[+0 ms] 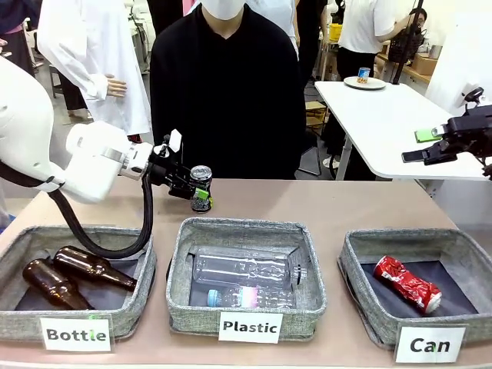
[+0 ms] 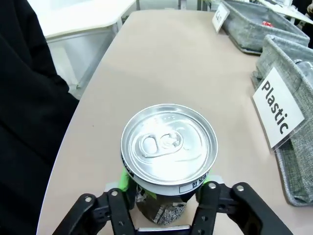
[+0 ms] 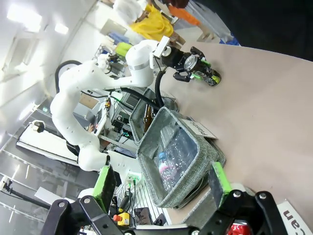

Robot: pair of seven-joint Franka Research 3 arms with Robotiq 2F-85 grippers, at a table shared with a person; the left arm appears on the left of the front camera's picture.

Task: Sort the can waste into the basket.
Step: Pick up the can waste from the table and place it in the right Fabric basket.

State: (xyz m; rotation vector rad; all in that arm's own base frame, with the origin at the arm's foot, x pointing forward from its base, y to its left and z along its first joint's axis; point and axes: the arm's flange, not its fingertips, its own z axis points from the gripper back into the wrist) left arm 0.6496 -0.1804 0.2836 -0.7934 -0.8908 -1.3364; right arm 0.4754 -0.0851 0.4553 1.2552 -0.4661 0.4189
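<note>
The black-patterned can [image 1: 201,175] with a silver top [image 2: 168,144] stands upright at the table behind the middle basket. My left gripper [image 1: 202,198] is shut on its lower body, green pads on both sides [image 2: 166,196]. I cannot tell whether the can's base touches the table. The crushed red can [image 1: 407,283] lies inside the grey "Can" basket [image 1: 354,257] at the right. High above the table's right edge my right gripper [image 1: 421,156] hangs open, holding nothing [image 3: 161,183]. The right wrist view shows the far left gripper on the black can [image 3: 213,78].
The "Plastic" basket [image 1: 181,269] in the middle holds clear bottles. The "Bottle" basket [image 1: 11,246] at the left holds two brown glass bottles [image 1: 73,273]. A person in black stands at the far side. Bare tabletop runs behind the baskets.
</note>
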